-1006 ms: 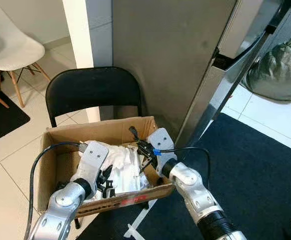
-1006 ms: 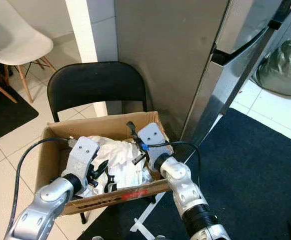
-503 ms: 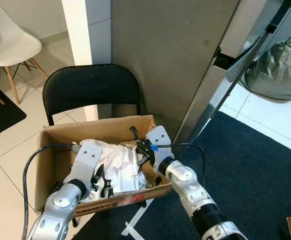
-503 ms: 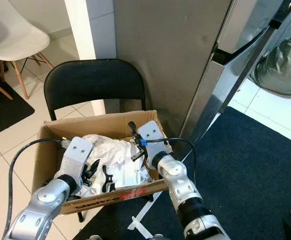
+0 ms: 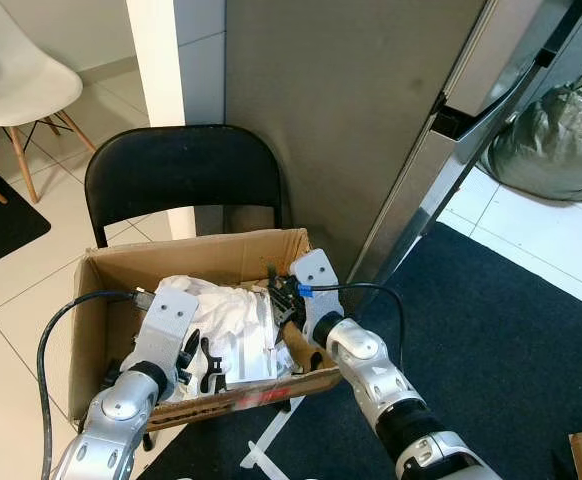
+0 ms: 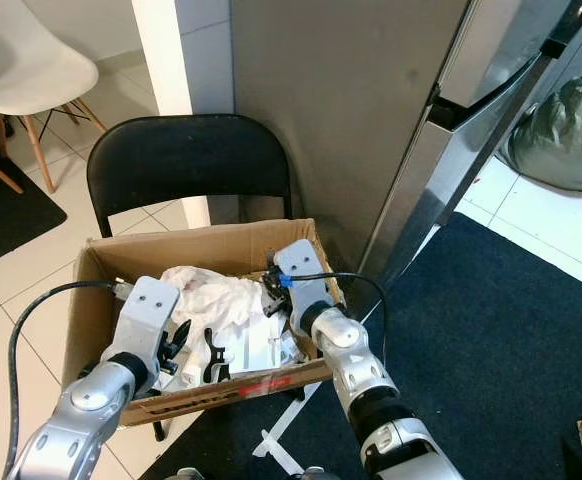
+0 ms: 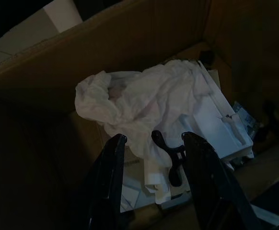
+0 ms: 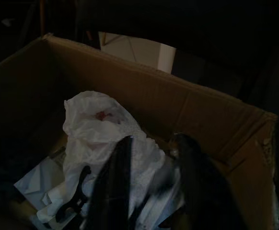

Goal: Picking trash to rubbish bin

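Box: a cardboard box point(image 5: 106, 275) holds the trash to be picked out, resting on the seat of a black folding chair point(image 5: 181, 180) beside a grey fridge point(image 5: 371, 110).
Trash: crumpled white paper point(image 5: 233, 315) heaped inside the box, in the middle, toward its back wall; flat white sheets lie under it.
Left gripper point(image 7: 151, 158): over the front left part of the box, fingers spread apart, holding nothing, pointed down into the box.
Right gripper point(image 6: 271, 290): at the right wall near the back corner, fingers dipped into the paper; the right wrist view is dark and blurred, so whether they pinch anything cannot be told.
Key relation: the paper heap lies directly ahead of the left gripper and just beyond its fingertips, with its long axis running roughly from the back left to the front right of the box; the right gripper is nearer, probably touching it.
Stage: the trash is still to be picked up; grasping it and carrying it to the bin remains.
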